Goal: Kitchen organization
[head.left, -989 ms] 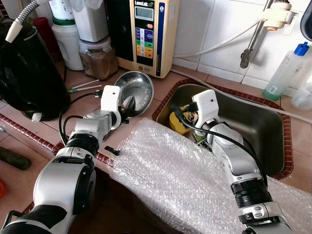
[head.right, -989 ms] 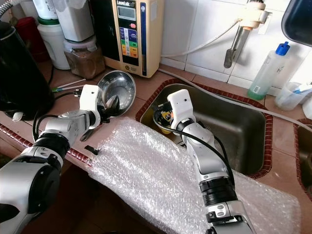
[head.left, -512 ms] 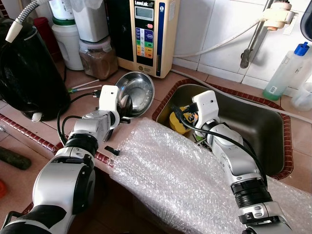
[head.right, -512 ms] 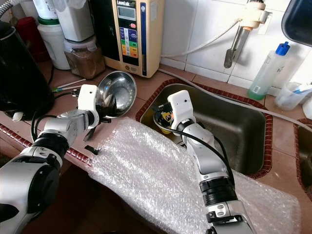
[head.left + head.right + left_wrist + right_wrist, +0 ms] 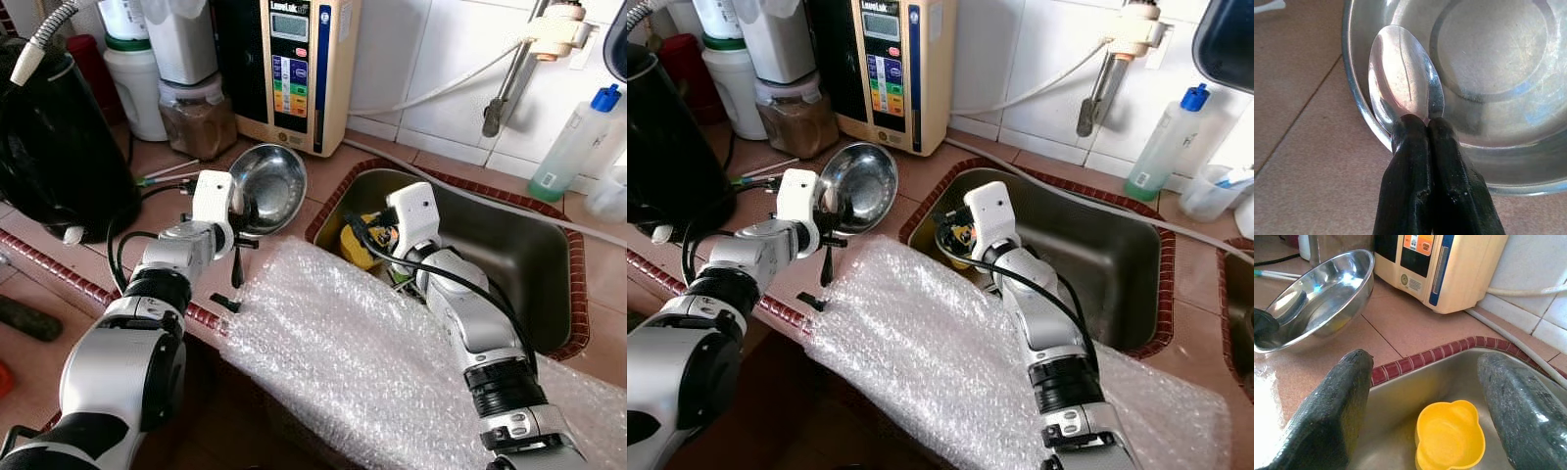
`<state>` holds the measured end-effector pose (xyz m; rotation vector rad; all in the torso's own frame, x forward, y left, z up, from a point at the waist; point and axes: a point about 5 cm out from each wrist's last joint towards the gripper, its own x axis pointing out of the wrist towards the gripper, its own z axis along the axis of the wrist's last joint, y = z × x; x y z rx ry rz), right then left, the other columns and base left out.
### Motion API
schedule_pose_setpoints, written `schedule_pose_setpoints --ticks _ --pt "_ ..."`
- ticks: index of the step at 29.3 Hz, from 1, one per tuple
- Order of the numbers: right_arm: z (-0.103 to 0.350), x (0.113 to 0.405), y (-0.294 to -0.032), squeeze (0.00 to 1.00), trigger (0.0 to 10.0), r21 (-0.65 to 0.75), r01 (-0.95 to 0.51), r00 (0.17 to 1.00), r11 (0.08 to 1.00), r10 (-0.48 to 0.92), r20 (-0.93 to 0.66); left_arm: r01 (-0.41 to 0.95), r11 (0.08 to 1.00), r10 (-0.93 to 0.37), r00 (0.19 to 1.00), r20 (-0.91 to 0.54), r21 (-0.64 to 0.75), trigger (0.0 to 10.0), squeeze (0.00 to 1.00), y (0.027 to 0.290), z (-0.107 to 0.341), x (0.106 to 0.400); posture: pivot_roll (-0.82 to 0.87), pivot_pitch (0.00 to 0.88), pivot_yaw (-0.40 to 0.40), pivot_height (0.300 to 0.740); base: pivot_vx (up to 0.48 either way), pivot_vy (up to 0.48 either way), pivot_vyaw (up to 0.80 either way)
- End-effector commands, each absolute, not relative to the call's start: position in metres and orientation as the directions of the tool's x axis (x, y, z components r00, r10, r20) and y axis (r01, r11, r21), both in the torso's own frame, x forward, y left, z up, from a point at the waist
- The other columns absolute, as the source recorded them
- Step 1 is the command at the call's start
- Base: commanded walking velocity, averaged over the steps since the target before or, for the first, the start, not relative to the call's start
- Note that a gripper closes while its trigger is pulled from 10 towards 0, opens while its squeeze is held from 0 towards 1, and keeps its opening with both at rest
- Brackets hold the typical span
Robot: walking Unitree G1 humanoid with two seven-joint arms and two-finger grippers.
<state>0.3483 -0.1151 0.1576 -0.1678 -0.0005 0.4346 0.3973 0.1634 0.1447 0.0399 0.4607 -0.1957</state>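
Observation:
A steel bowl [image 5: 269, 186] stands tilted up on the counter left of the sink, its inside facing me. My left gripper [image 5: 1418, 123] is shut on a metal spoon [image 5: 1400, 78] at its neck, and the spoon's scoop lies against the inside of the bowl's near rim. A dark handle [image 5: 235, 266] hangs down below that gripper [image 5: 238, 201]. My right gripper [image 5: 1420, 396] is open at the sink's left end, above a yellow cup [image 5: 1449, 438] that lies in the steel sink [image 5: 529, 255].
Bubble wrap [image 5: 372, 352] covers the counter's front edge and part of the sink. A cream water machine [image 5: 299, 69], a jar [image 5: 196, 113] and a black appliance [image 5: 54, 147] stand at the back left. The tap [image 5: 509, 78] and a clear bottle [image 5: 573, 142] are at the back right.
The left gripper has drawn left a little, tipping the steel bowl more upright; the dark handle now hangs down below it. The right arm has barely moved.

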Motion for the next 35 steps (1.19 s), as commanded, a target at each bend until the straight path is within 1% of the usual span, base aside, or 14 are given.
schedule_pose_setpoints --ticks 1,9,17,28,35 --pt "0.16 0.351 -0.117 0.0 10.0 -0.169 -0.413 0.91 0.895 0.414 -0.029 0.174 0.984 -0.146 0.89 -0.432 0.025 0.0 0.0 0.171 0.148 0.398 0.08 0.0 0.005 0.74 0.0 0.0 0.0" --pt "0.161 0.351 -0.117 0.0 10.0 -0.171 -0.413 0.91 0.895 0.415 -0.026 0.152 0.988 -0.132 0.912 -0.387 0.022 0.0 0.0 0.172 0.16 0.402 0.08 0.0 0.003 0.74 0.0 0.0 0.0" --pt "0.161 0.352 -0.117 0.0 10.0 -0.171 -0.409 0.911 0.897 0.411 -0.021 0.131 0.991 -0.121 0.95 -0.287 0.018 0.0 0.0 0.169 0.179 0.409 0.08 0.0 0.005 0.74 0.0 0.0 0.0" --pt "0.161 0.352 -0.117 0.0 10.0 -0.168 -0.409 0.911 0.897 0.412 -0.018 0.113 0.991 -0.097 0.975 -0.199 0.068 0.0 0.0 0.167 0.197 0.413 0.08 0.0 0.001 0.74 0.0 0.0 0.0" --pt "0.161 0.352 -0.117 0.0 10.0 -0.167 -0.41 0.91 0.896 0.413 -0.019 0.097 0.992 -0.079 0.976 -0.203 0.08 0.0 0.0 0.171 0.196 0.412 0.08 0.0 0.002 0.74 0.0 0.0 0.0"
